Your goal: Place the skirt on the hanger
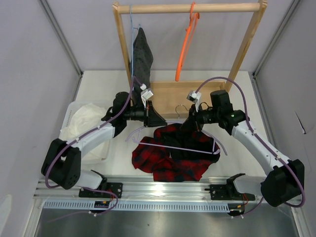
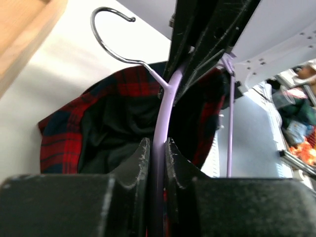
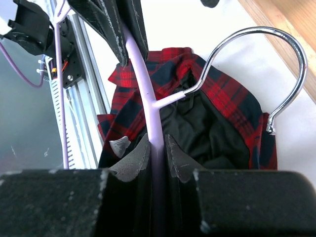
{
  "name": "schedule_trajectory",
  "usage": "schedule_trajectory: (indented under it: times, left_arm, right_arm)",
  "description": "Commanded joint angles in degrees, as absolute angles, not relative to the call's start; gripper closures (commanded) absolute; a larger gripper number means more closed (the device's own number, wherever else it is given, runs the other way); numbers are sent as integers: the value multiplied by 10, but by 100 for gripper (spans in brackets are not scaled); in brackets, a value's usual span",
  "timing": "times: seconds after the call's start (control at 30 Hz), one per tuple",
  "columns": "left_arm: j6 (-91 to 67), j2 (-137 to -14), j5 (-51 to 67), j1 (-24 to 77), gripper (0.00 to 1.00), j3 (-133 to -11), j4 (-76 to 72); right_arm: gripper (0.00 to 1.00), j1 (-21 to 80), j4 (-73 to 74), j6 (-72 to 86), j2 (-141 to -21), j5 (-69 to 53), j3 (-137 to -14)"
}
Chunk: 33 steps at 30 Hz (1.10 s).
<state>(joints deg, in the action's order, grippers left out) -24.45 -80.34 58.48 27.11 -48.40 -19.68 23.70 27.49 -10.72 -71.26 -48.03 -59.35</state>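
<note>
Left gripper (image 1: 160,120) and right gripper (image 1: 189,118), overhead view: tips close together over mid-table, each pressed onto an upper arm of the lilac hanger (image 1: 187,148). Hanger's lower bar runs across the skirt (image 1: 163,168). Skirt is a crumpled red-and-black plaid heap on the white table (image 1: 113,84), between the two arms, near the front rail. Behind: wooden rack (image 1: 197,8) with an orange hanger (image 1: 186,44) and a dark dotted garment (image 1: 143,54). White cloth (image 1: 81,123) lies at the left edge.

Left wrist view: both fingers (image 2: 136,163) pinch the lilac hanger arm (image 2: 163,123), no gap either side. Metal hook (image 2: 118,58) curls up-left, clear of the fabric. Skirt (image 2: 113,94) lies beneath and behind the hanger, dark lining showing in the middle. Right gripper's fingers (image 2: 207,34) come in from the top, clamped on the same hanger further along.

Right wrist view: fingers (image 3: 180,158) pressed tight on the hanger arm (image 3: 148,98). Hook (image 3: 266,30) arcs right, toward the wooden base. Skirt (image 3: 232,106) on the table below it. Left gripper's fingers (image 3: 111,24) grip the hanger at the top.
</note>
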Motion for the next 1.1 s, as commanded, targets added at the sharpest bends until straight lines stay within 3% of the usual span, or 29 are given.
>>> schedule_trajectory:
  times: [0.0,0.23,0.5,0.87,1.07]
  left_arm:
    - [-222,-746,375,273,80,-495,-211]
    - [-210,-683,192,273,57,-508,-95]
    - [-216,-621,20,273,53,-514,52]
    - [-213,-577,101,274,54,-481,68]
    - [-140,-647,213,275,45,-512,30]
  right_arm:
    - [100,253,265,-59,-701,-436,-573]
    - [100,243,250,-57,-644,-396,-534]
    - [100,247,227,-41,-594,-342,-502]
    - [100,252,205,-29,-572,-301,-498]
    - [100,253,197,-38,-570,-324,-491]
